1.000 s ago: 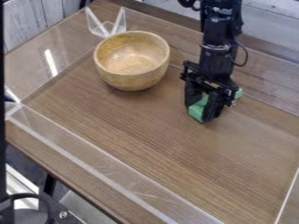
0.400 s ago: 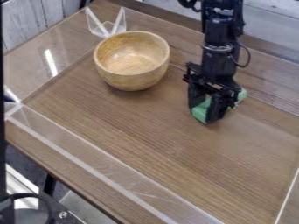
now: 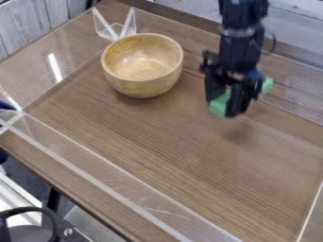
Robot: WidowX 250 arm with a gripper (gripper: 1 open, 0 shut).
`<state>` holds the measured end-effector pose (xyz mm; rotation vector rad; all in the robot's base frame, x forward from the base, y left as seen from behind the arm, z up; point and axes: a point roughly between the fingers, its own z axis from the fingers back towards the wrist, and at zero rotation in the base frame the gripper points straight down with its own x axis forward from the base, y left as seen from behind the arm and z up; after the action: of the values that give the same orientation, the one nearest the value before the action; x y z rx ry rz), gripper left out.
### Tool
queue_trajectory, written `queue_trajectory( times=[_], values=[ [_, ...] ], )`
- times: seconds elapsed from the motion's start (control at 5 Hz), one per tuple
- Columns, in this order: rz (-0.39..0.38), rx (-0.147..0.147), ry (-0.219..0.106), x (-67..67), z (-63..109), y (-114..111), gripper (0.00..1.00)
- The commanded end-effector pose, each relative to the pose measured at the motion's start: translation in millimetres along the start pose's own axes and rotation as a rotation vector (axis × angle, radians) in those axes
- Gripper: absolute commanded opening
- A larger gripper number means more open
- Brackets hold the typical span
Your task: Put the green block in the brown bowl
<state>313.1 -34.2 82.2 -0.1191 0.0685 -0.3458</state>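
The green block (image 3: 225, 102) hangs a little above the wooden tabletop, pinched between the black fingers of my gripper (image 3: 229, 104), which points straight down and is shut on it. The block shows on both sides of the fingers. The brown bowl (image 3: 143, 64) stands on the table to the left of the gripper and slightly farther back, upright and empty, about a hand's width from the block.
A clear plastic wall (image 3: 76, 175) rims the wooden table (image 3: 177, 161) along the near left edge and the back. A folded clear plastic piece (image 3: 116, 24) stands behind the bowl. The table's right edge lies beyond the gripper.
My gripper has risen off the table with the green block held in it, moving up and very slightly sideways. The bowl has not moved.
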Motion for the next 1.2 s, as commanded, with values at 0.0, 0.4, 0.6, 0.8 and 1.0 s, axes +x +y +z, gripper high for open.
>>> queue_trajectory(
  times=[0.0, 0.4, 0.6, 0.8, 1.0],
  values=[
    [0.075, 0.058, -0.14, 0.1, 61.2, 27.6, 0.0],
    [0.208, 0.09, -0.187, -9.1, 102.0, 90.5, 0.0],
    [0.236, 0.101, -0.169, -16.5, 90.1, 105.7, 0.0],
    [0.264, 0.114, -0.151, -23.0, 77.7, 121.9, 0.0],
    [0.284, 0.124, -0.128, -28.0, 63.4, 137.6, 0.0]
  ],
)
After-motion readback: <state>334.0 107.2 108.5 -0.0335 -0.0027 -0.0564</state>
